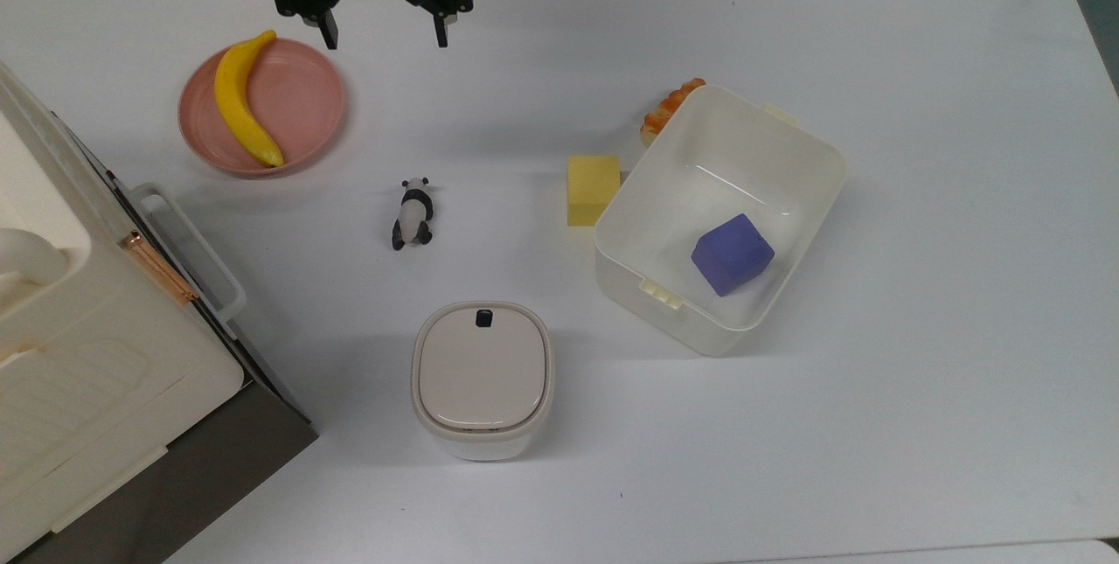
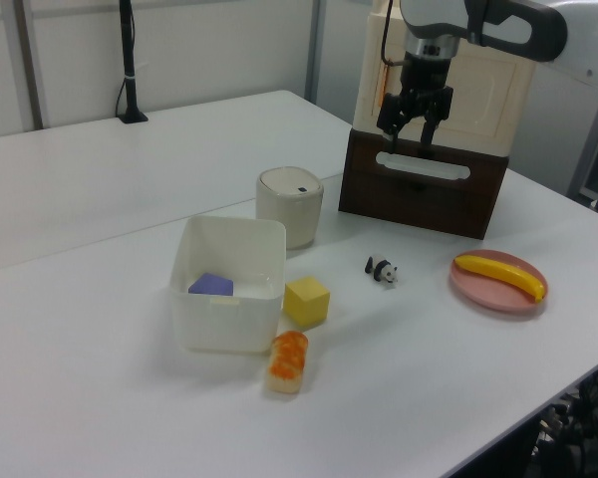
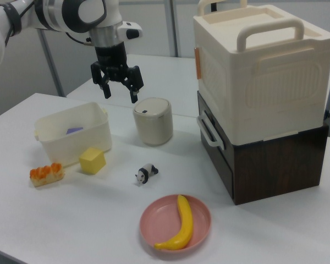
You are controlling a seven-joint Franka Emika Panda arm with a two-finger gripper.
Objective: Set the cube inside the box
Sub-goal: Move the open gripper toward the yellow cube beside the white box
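Note:
The yellow cube (image 1: 593,188) (image 2: 307,301) (image 3: 92,160) rests on the white table, touching or nearly touching the outside wall of the box on the top view's left. The box (image 1: 822,197) (image 2: 229,324) (image 3: 71,137) is a cream-white open tub, and a purple cube (image 1: 733,254) (image 2: 212,285) (image 3: 74,130) lies inside it. My gripper (image 1: 385,38) (image 2: 409,139) (image 3: 120,94) hangs open and empty well above the table. In the top view it is near the top edge, up and to the left of the yellow cube.
A pink plate (image 1: 310,100) holds a banana (image 1: 242,100). A panda figurine (image 1: 413,214) lies mid-table, and a lidded white container (image 1: 483,376) stands below it in the top view. A big cream case (image 3: 258,71) sits on a brown base. An orange toy pastry (image 1: 669,105) lies beside the box.

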